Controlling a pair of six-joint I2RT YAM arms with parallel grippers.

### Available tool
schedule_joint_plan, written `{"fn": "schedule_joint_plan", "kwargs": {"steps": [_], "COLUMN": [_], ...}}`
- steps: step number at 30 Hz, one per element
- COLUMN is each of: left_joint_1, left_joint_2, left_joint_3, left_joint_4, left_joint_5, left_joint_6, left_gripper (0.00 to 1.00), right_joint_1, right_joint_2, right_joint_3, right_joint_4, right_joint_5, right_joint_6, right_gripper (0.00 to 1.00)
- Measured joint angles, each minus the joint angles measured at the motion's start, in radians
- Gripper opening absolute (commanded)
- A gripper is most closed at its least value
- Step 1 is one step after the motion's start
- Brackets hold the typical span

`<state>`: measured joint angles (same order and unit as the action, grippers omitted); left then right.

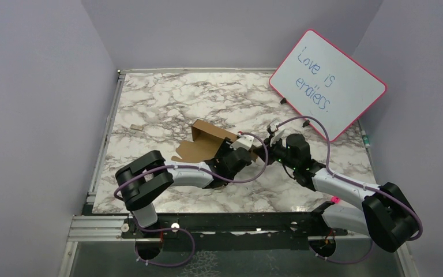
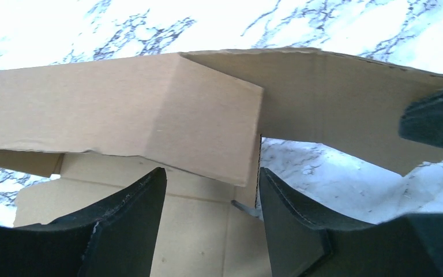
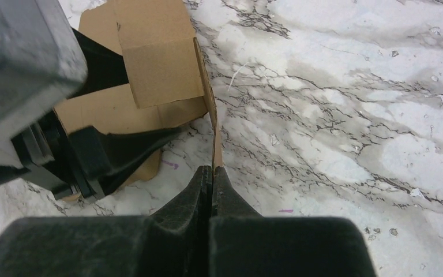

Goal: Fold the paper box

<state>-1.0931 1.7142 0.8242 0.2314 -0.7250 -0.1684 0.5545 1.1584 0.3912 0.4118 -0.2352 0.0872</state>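
Your right claw (image 3: 212, 172), bottom centre, pinches the box (image 3: 158, 63) edge, centre of the desk (image 1: 179, 92); your left claw (image 2: 210, 193) stands open astride a flap (image 2: 207, 127). Squeezing off-crease may buckle it or tear the pinched edge.

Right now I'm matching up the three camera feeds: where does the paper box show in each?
Top external: paper box near the centre of the marble table.
Left wrist: it fills the middle of the picture, just above the left gripper.
Right wrist: upper left, one thin edge running down into the right gripper.
Shared landmark: the table's marble veining, visible in all three.
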Motion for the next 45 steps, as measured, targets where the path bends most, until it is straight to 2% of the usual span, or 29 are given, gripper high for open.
{"fn": "schedule_joint_plan", "kwargs": {"steps": [14, 22, 28, 32, 37, 45], "left_joint_1": [0.098, 0.153, 0.171, 0.178, 0.199, 0.239], "left_joint_2": [-0.089, -0.089, -0.089, -0.089, -0.091, -0.11], "left_joint_3": [-0.112, -0.153, -0.177, -0.188, -0.208, -0.244], "left_joint_4": [0.042, 0.086, 0.102, 0.117, 0.135, 0.177], "left_joint_5": [0.103, 0.205, 0.252, 0.275, 0.311, 0.372], "left_joint_6": [-0.056, -0.105, -0.131, -0.143, -0.156, -0.186], "left_gripper": [0.65, 0.64, 0.63, 0.63, 0.62, 0.59], "right_joint_1": [0.0, 0.0, 0.0, 0.0, 0.0, 0.0], "right_joint_2": [0.008, -0.003, -0.085, -0.116, -0.037, 0.183], "right_joint_3": [0.0, -0.028, -0.031, -0.026, 0.005, 0.132], "right_joint_4": [0.015, 0.036, 0.034, 0.019, -0.007, -0.045], "right_joint_5": [-0.051, -0.061, -0.028, 0.05, 0.128, 0.103], "right_joint_6": [-0.011, -0.006, -0.005, -0.006, -0.007, -0.009], "right_gripper": [0.04, 0.2, 0.33, 0.35, 0.42, 0.45]}}
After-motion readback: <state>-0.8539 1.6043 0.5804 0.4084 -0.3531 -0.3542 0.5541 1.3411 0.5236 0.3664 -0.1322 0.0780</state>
